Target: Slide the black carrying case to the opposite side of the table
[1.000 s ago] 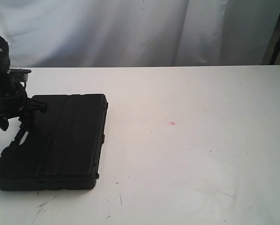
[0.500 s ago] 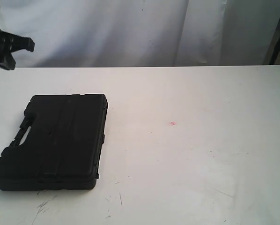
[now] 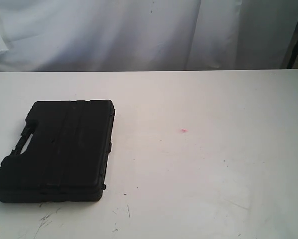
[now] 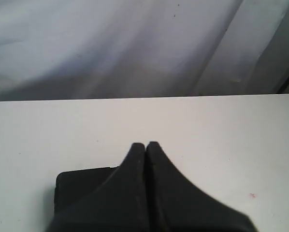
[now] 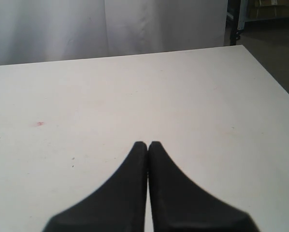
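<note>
The black carrying case (image 3: 57,149) lies flat on the left part of the white table (image 3: 204,159), its handle cut-out toward the left edge. No arm shows in the exterior view. In the left wrist view my left gripper (image 4: 145,145) is shut with nothing between its fingers, held above the table, and a corner of the black carrying case (image 4: 77,186) shows behind the fingers. In the right wrist view my right gripper (image 5: 148,144) is shut and empty over bare table (image 5: 135,87).
A small red mark (image 3: 184,131) sits near the table's middle. Dark scuffs (image 3: 47,219) mark the front left. A pale curtain (image 3: 139,30) hangs behind the far edge. The table's right edge (image 5: 272,75) drops to a dark floor.
The left arm, which stood at the case's left end, rose and left the exterior view. Its gripper went from open to shut. The case has not moved.
</note>
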